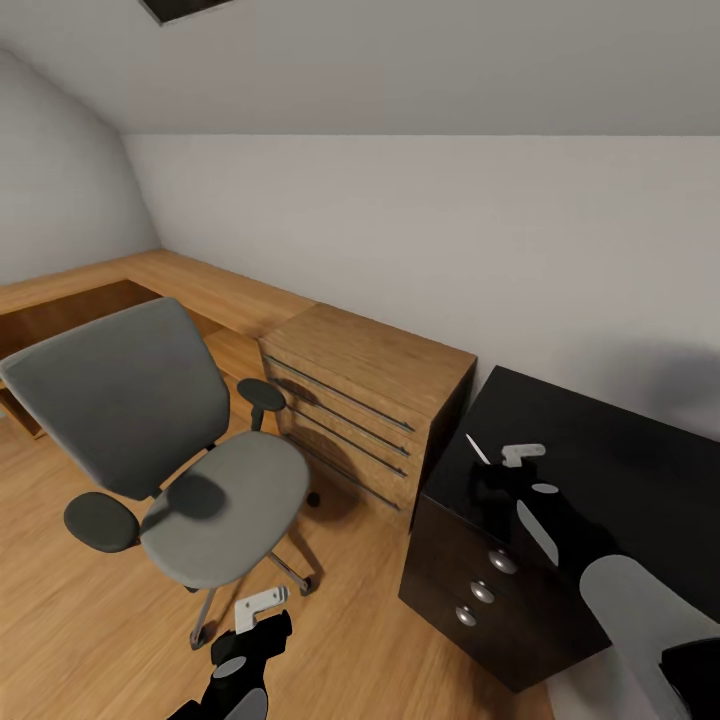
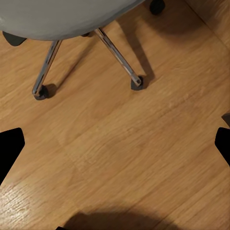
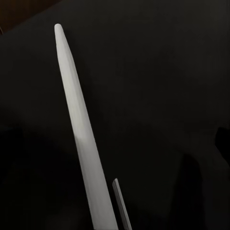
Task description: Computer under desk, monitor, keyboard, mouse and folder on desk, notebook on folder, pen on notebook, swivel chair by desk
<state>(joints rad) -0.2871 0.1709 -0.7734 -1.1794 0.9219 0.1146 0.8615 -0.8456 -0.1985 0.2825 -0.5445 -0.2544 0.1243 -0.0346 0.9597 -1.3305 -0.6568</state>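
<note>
Progress: early. Swivel chair point(image 1: 190, 470) seat bare, standing apart from black desk point(image 1: 600, 470) past wooden chest point(image 1: 370, 400); desk surface looks bare. R gripper point(image 1: 500, 462) over desk, open around thin white pen-like item point(image 3: 79, 134). L gripper point(image 1: 255, 620) wide, empty, above floor point(image 2: 124, 143).

The grey upholstered swivel chair point(image 1: 170, 440) stands on open wood floor point(image 1: 350, 630), its chrome legs point(image 2: 115, 50) spread beneath. A wooden chest with bar handles point(image 1: 365, 405) sits just beside the black desk point(image 1: 620, 470), whose glossy top lies bare near the drawer corner.
</note>
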